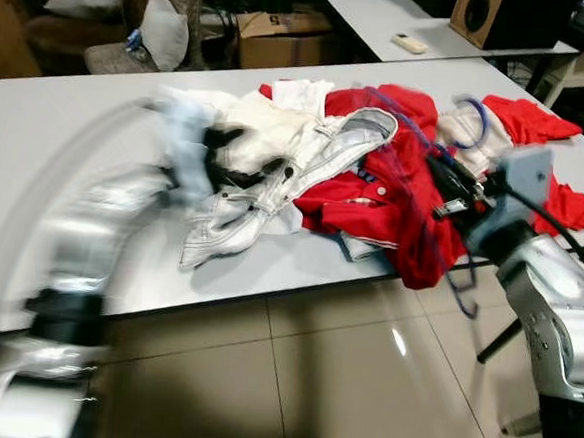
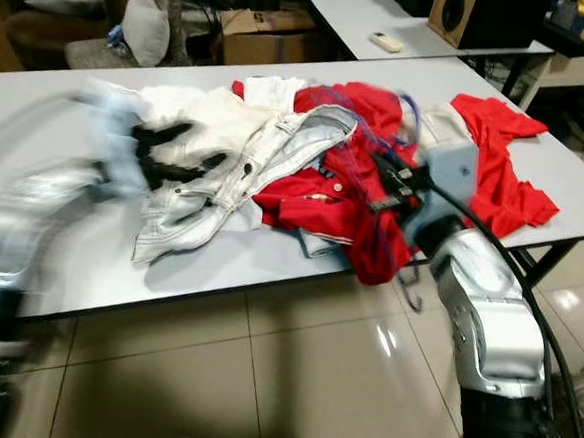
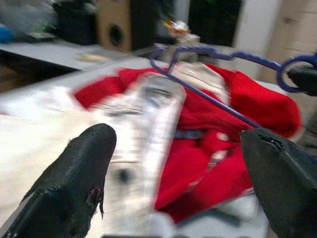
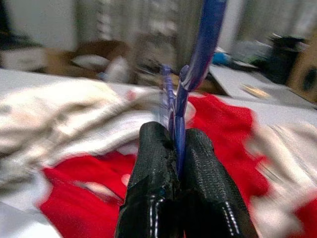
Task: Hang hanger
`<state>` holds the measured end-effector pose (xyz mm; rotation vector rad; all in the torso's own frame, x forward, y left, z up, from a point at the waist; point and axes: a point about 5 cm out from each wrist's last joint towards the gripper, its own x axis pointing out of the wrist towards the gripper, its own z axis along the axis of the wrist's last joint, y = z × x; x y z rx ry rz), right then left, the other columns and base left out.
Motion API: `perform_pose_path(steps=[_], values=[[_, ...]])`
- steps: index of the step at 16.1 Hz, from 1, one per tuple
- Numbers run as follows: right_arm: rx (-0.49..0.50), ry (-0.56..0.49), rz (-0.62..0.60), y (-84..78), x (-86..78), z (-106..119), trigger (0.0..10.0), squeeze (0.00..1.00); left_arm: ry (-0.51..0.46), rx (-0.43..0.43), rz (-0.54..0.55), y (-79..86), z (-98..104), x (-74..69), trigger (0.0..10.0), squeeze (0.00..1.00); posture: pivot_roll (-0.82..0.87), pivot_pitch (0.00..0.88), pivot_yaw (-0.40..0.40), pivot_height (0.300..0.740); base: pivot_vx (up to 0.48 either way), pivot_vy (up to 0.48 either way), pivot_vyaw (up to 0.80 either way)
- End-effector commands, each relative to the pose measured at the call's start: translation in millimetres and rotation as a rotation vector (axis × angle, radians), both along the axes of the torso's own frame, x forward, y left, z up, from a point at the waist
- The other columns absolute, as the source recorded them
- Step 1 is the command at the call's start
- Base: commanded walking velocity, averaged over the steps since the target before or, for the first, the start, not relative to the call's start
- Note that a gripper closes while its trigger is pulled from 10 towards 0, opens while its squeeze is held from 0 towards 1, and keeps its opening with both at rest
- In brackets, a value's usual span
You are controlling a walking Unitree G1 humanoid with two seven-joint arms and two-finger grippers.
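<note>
A blue wire hanger is pinched between the fingers of my right gripper, which is shut on it. That gripper hovers over the right side of a clothes pile on the grey table. The hanger's wire stretches above a red shirt. My left gripper is open, with nothing between its fingers. It is motion-blurred above the white denim garment at the left of the pile.
More red and white clothes lie at the table's right end. Behind stands a second table with a remote and a speaker, plus a cardboard box. Tiled floor lies before the table's front edge.
</note>
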<state>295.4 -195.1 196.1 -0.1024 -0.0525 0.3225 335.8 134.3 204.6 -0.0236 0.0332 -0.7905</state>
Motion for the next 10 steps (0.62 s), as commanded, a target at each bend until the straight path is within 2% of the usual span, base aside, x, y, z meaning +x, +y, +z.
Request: perform_pose_path(steps=[1, 2, 3, 4, 6, 7, 10], values=[[-0.018, -0.017, -0.051, -7.0, -5.2, 5.4, 10.0, 0.00, 0.001, 0.028, 0.026, -7.4, -4.4, 7.5, 10.0, 0.00, -0.14, 0.000, 0.091, 0.740, 0.000, 0.000, 0.00], [-0.009, -0.012, -0.062, -6.9, -10.4, 4.5, 10.0, 0.00, 0.025, 0.049, 0.051, -18.0, -16.6, 14.0, 10.0, 0.00, -0.15, 0.003, 0.096, 0.740, 0.000, 0.000, 0.00], [-0.005, -0.009, -0.064, -6.5, -12.3, 4.1, 10.0, 0.00, 0.033, 0.060, 0.065, -20.9, -21.2, 16.4, 10.0, 0.00, -0.15, 0.003, 0.096, 0.740, 0.000, 0.000, 0.00], [0.009, -0.003, -0.056, -2.9, -19.0, 2.6, 10.0, 0.00, 0.041, 0.112, 0.115, -27.7, -36.0, 24.2, 10.0, 0.00, -0.19, 0.024, 0.101, 0.740, 0.000, 0.000, 0.00], [0.003, 0.002, -0.055, -0.4, -23.8, 1.2, 10.0, 0.00, 0.023, 0.187, 0.218, -28.5, -46.5, 34.3, 10.0, 0.00, -0.21, 0.038, 0.101, 0.740, 0.000, 0.000, 0.00], [-0.004, 0.004, -0.055, 2.0, -26.8, 1.4, 10.0, 0.00, -0.006, 0.236, 0.314, -25.1, -50.4, 41.5, 10.0, 0.00, -0.22, 0.052, 0.096, 0.740, 0.000, 0.000, 0.00], [-0.004, 0.015, -0.045, 7.9, -32.3, 3.0, 10.0, 0.00, -0.013, 0.270, 0.386, -22.5, -62.0, 47.1, 10.0, 0.00, -0.25, 0.074, 0.084, 0.740, 0.000, 0.000, 0.00]])
